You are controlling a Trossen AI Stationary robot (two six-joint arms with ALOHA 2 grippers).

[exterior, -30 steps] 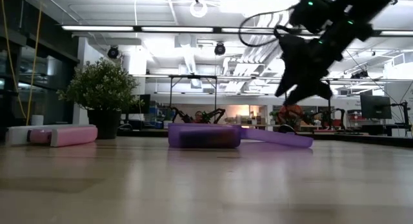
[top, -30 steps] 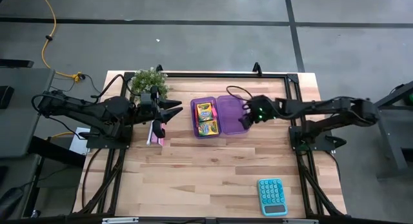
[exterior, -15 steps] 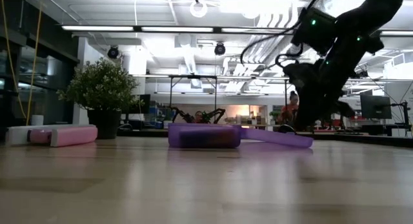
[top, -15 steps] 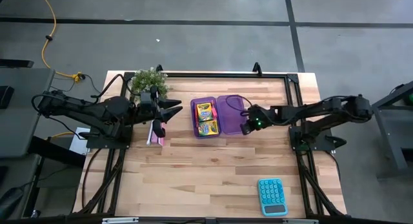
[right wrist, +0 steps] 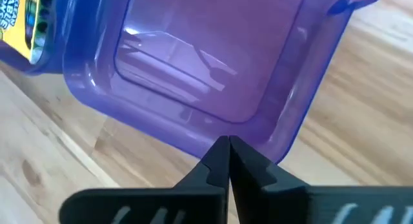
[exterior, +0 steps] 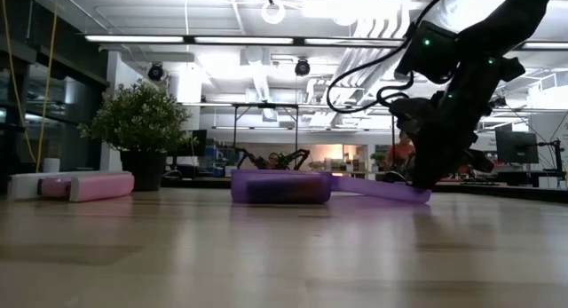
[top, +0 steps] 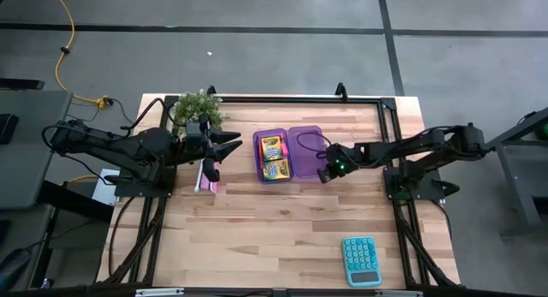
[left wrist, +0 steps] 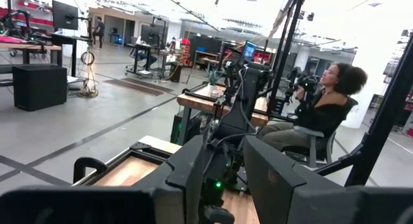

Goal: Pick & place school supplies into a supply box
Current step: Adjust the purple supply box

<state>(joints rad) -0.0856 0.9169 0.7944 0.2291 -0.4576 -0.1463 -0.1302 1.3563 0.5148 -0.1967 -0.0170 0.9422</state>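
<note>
High view looks straight down on supply box (top: 288, 154); low view faces it level from table height; both share it

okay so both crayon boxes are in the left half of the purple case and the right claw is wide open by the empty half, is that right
Not quite. The right wrist view shows the right claw shut, fingertips together at the rim of the supply box's empty half. The crayon boxes do sit in its left half, as the high view shows.
</note>
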